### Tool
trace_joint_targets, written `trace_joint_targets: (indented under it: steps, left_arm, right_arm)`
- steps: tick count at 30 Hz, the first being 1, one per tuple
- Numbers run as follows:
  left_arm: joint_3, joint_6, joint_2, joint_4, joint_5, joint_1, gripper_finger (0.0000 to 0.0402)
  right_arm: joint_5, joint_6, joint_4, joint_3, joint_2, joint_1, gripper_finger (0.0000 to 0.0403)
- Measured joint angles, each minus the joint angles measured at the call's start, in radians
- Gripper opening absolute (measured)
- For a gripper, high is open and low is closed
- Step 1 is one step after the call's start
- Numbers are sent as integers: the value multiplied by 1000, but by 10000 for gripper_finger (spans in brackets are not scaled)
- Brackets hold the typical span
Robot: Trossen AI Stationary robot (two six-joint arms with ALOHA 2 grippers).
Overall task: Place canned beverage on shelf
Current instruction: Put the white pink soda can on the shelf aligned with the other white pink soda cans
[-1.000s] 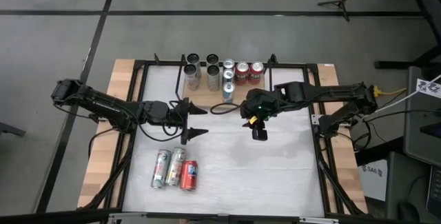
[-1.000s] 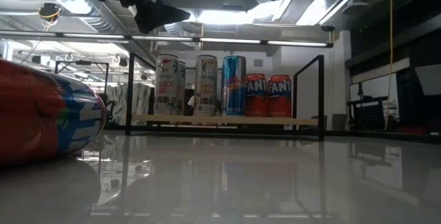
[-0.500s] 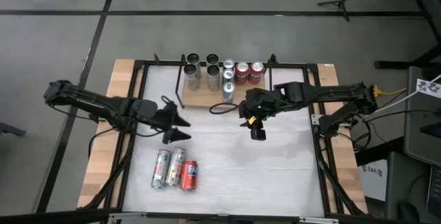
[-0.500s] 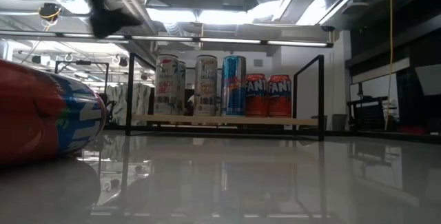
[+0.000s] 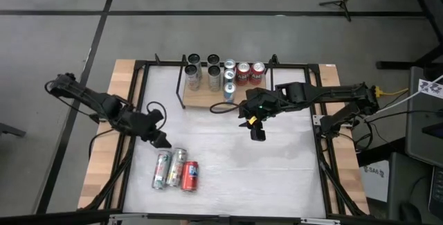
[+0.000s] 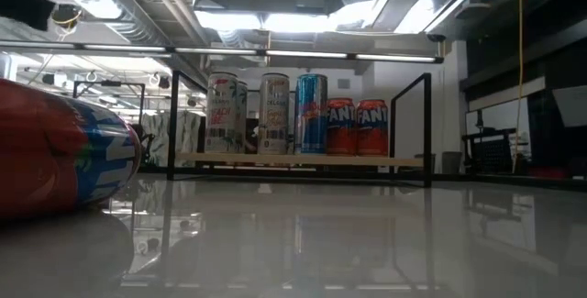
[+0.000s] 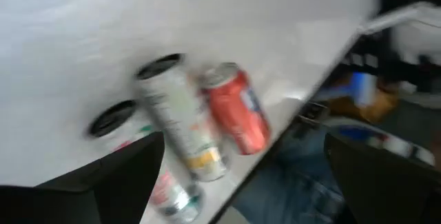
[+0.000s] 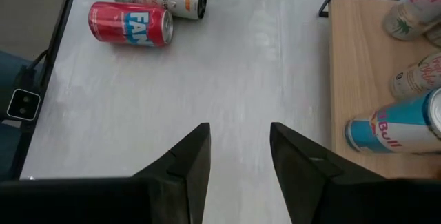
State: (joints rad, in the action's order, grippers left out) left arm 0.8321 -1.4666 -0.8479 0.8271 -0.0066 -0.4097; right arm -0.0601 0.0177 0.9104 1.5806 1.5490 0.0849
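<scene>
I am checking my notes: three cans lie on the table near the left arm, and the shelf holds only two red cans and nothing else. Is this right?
Not quite. Besides the two red cans, the shelf holds several tall silver cans and a blue can, as the low view shows. The three lying cans are right.

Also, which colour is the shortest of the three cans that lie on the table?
The shortest lying can is red with a blue-and-white label; the right wrist view shows it best.

A white tabletop [image 5: 228, 156] with wooden edges sits inside a black metal frame [image 5: 138, 69].
</scene>
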Motion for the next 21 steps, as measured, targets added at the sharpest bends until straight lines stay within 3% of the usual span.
trace_joint_targets:
  steps: [4, 8, 11, 21]
  left_arm:
    - [127, -68, -92, 182, -78, -58, 394]
    - [178, -131, -208, 294, -43, -97, 394]
    - [180, -170, -286, 293, 3, -126, 394]
    - [180, -184, -471, 227, 20, -185, 394]
  right_arm:
    - [0, 0, -3, 0, 0, 0, 147]
    - [0, 0, -3, 0, 0, 0, 147]
    - [0, 0, -3, 0, 0, 0, 147]
    - [0, 0, -3, 0, 0, 0, 147]
